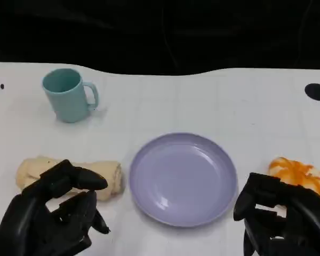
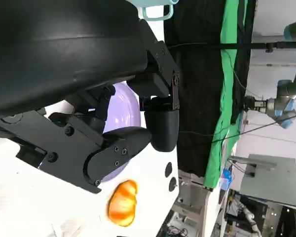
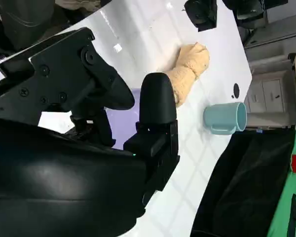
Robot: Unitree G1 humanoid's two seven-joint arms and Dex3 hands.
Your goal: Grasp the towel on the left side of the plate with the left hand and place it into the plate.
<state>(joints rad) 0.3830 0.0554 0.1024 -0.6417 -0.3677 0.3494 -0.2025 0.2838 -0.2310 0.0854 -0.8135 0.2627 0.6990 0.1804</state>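
- Towel: one, cream-coloured and rolled into a log, is lying on the white counter just to the left of the plate, its near edge partly hidden behind the fingers of the left hand. It is also showing in the right wrist view, stretched out beyond the black fingers there.
- Plate: one, lilac and round, is sitting near the middle of the counter with nothing in it, between the towel and the orange item.
- Left hand: one, black, is hovering at the lower left just in front of the towel, its fingers partly curled and apart, holding nothing. Whether a fingertip is touching the towel I cannot tell.
- Right hand: one, black, is hanging at the lower right near the plate's rim, fingers loosely bent and apart, gripping nothing.
- Mug: one, pale teal, is standing upright at the far left of the counter, well apart from the towel, with its handle pointing right.
- Orange item: one, rounded with pale stripes, is resting on the counter to the right of the plate, just behind the right hand; what exactly it is stays unclear.
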